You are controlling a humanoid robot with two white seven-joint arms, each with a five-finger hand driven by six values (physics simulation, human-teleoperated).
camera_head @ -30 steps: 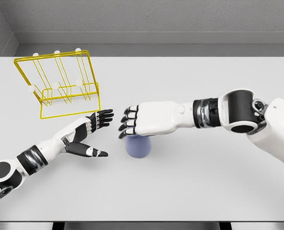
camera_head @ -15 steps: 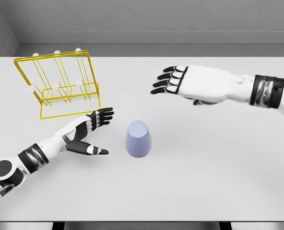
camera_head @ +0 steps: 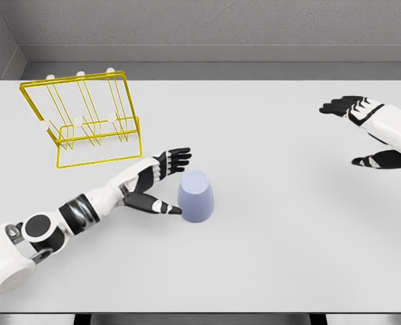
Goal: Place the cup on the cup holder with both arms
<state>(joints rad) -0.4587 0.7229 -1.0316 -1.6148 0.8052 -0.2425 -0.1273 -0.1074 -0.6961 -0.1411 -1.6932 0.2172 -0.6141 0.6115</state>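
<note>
Change since a second ago: our right hand (camera_head: 370, 132), which hovered directly over the cup (camera_head: 196, 196) then, has withdrawn to the far right edge of the table (camera_head: 288, 257), well apart from everything. Its fingers are spread and hold nothing. Meanwhile our left hand (camera_head: 153, 181) has advanced from a standoff position to the cup's left side.

Left hand now: fingers extended past the cup's upper left, thumb (camera_head: 161, 205) reaching toward its lower left wall. Hand is apart, not clamped. Thumb tip looks to be touching the cup, though from this angle we cannot be sure of contact versus a near miss.

What this means: we judge the work has passed to the left arm, which sits on the holder's side. The grasp is not yet made; the lift and transfer remain.

Cup: lavender, standing on the table near centre, slightly left of middle. It appears to rest upside down, the closed narrower end facing up and the wider mouth on the table. Long axis is vertical, no visible tilt.

Cup holder (camera_head: 85, 118): yellow wire rack at the back left, well apart from the cup, with white-tipped pegs. It carries nothing. An inverted cup suits dropping over a peg without reorienting, in our judgement.
</note>
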